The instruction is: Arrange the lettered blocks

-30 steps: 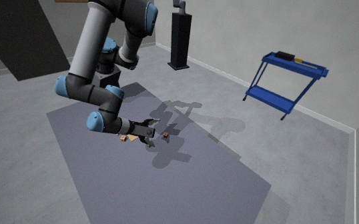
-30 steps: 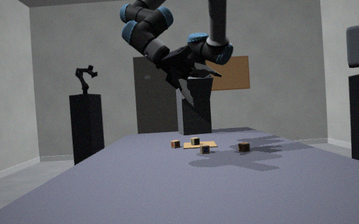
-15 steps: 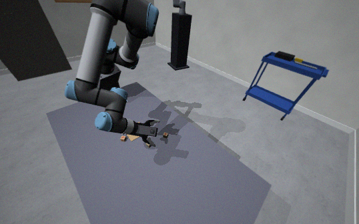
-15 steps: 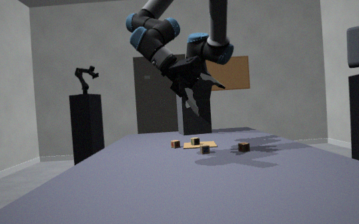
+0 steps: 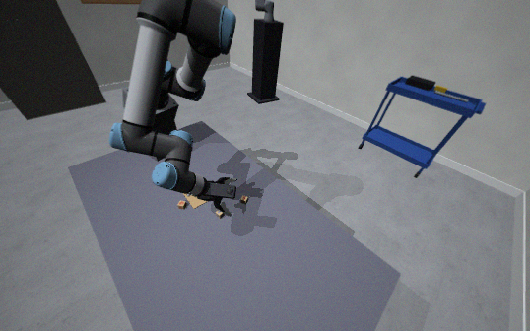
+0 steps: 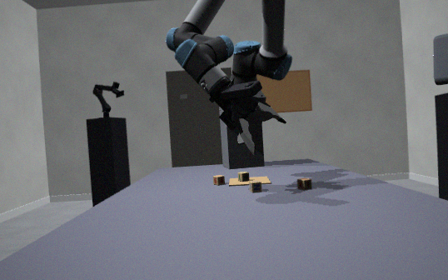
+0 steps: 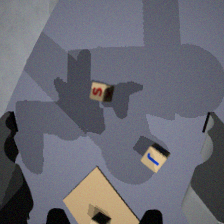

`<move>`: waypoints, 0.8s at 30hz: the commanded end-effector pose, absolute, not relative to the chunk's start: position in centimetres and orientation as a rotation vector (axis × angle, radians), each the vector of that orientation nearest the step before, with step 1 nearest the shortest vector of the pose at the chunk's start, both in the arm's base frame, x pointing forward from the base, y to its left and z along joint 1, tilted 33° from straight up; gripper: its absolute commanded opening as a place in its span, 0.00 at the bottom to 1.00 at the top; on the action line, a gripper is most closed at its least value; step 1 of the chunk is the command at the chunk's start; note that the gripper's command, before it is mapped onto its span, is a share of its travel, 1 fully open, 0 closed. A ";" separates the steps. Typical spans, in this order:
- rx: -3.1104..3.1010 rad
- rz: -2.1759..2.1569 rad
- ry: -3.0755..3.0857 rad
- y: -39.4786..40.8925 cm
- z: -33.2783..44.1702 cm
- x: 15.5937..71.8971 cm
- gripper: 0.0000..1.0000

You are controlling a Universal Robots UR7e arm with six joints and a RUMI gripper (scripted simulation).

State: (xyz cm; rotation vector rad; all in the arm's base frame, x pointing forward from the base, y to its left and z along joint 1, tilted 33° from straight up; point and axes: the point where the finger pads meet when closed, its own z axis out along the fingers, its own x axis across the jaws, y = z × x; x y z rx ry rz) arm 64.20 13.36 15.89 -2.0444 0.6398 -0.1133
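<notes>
My gripper [image 5: 231,197] [image 6: 269,137] [image 7: 110,113] is open and empty, above the blocks. A block with a red S on top [image 5: 244,199] [image 6: 304,183] [image 7: 101,92] lies off the mat, in the arm's shadow. A block with a blue letter on top, seemingly a J [image 5: 220,214] [image 6: 256,187] [image 7: 155,158], lies just off the mat, turned askew. The tan mat [image 5: 195,202] [image 6: 264,181] [image 7: 92,192] bears one block [image 6: 243,177] [image 7: 101,218]; its top is cut off in the wrist view. A fourth block [image 5: 182,204] [image 6: 219,180] lies beside the mat, outside the wrist view.
The blocks and mat are on a large grey-purple surface [image 5: 228,276] [image 6: 226,237]. The arm's shadow falls across it around the S block. A blue cart [image 5: 400,145] and dark pedestals [image 5: 265,61] [image 6: 108,162] stand away from the blocks.
</notes>
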 end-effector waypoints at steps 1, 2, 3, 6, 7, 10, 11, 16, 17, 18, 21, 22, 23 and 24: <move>-2.076 -0.175 0.640 14.2 14.6 64.3 1.00; -2.076 -0.175 0.640 14.2 14.6 64.3 1.00; -2.085 -0.191 0.636 14.5 14.2 64.3 1.00; -2.093 -0.208 0.633 14.8 13.8 64.2 1.00; -2.101 -0.225 0.630 15.1 13.5 64.2 1.00; -2.109 -0.243 0.626 15.4 13.2 64.1 1.00; -2.109 -0.243 0.626 15.4 13.2 64.1 1.00; -2.123 -0.280 0.620 16.0 12.7 64.0 1.00; -2.129 -0.299 0.617 16.3 12.4 63.9 1.00; -2.129 -0.299 0.617 16.3 12.4 63.9 1.00; -2.139 -0.337 0.611 16.9 12.0 63.7 1.00; -2.139 -0.337 0.611 16.9 12.0 63.7 1.00; -2.143 -0.357 0.608 17.2 11.8 63.6 1.00; -2.143 -0.357 0.608 17.2 11.8 63.6 1.00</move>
